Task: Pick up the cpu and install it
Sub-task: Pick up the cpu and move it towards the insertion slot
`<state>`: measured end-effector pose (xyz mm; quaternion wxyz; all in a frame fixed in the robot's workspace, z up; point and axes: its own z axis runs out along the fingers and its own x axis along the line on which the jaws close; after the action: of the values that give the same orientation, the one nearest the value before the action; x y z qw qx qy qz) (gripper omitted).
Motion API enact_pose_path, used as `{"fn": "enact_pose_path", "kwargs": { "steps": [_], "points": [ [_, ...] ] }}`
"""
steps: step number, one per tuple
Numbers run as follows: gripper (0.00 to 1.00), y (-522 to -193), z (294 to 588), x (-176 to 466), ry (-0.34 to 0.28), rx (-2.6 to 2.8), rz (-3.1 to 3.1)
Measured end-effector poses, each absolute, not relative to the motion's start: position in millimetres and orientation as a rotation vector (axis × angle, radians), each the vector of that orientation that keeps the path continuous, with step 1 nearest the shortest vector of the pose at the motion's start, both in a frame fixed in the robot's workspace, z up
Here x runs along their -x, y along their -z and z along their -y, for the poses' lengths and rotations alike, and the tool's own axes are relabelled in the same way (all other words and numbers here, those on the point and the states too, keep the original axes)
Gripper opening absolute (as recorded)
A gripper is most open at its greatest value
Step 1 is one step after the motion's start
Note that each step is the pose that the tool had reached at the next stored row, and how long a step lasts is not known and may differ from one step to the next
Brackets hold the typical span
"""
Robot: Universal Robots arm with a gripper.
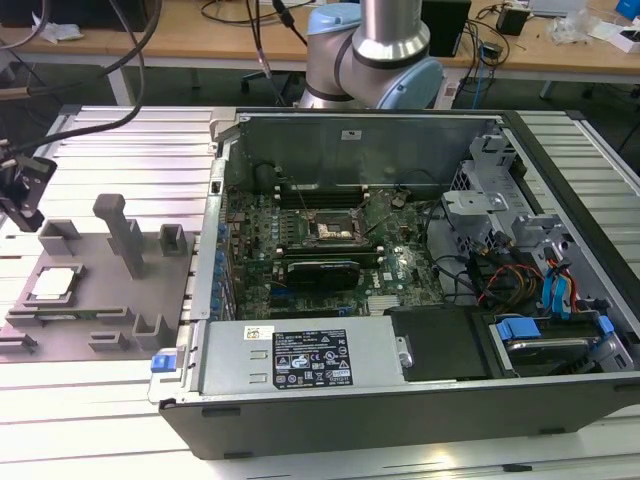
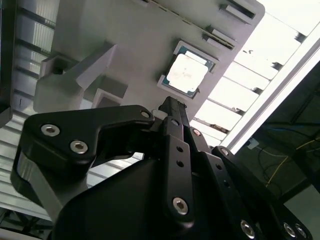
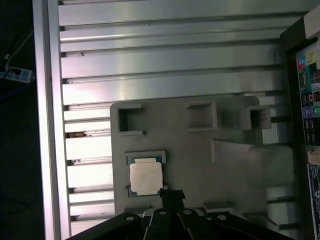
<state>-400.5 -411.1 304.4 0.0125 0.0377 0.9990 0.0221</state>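
Note:
The cpu (image 1: 55, 283) is a small silvery square lying flat in a recess of the grey tray (image 1: 105, 295), at the exterior view's left. My black gripper (image 1: 28, 215) hangs above the tray's far left corner, up and away from the chip. In both wrist views the cpu (image 2: 186, 72) (image 3: 145, 178) lies just beyond the fingertips (image 2: 170, 104) (image 3: 171, 194), not touched. The fingers are pressed together with nothing between them, so the gripper (image 2: 171, 106) is shut and holds nothing. The metal-framed socket (image 1: 335, 226) sits on the motherboard inside the open case.
The open computer case (image 1: 400, 370) fills the middle and the exterior view's right, with a long black card (image 1: 322, 272) in front of the socket. Upright grey posts (image 1: 125, 235) rise from the tray near the cpu. Everything rests on a ribbed aluminium table (image 1: 90, 400).

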Motion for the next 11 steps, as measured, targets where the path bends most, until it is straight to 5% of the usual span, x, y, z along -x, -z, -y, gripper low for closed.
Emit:
{"fn": "enact_pose_path", "kwargs": {
  "steps": [11],
  "points": [
    [0.11, -290, 411, 409, -0.069, -0.117, -3.114]
  ]
}}
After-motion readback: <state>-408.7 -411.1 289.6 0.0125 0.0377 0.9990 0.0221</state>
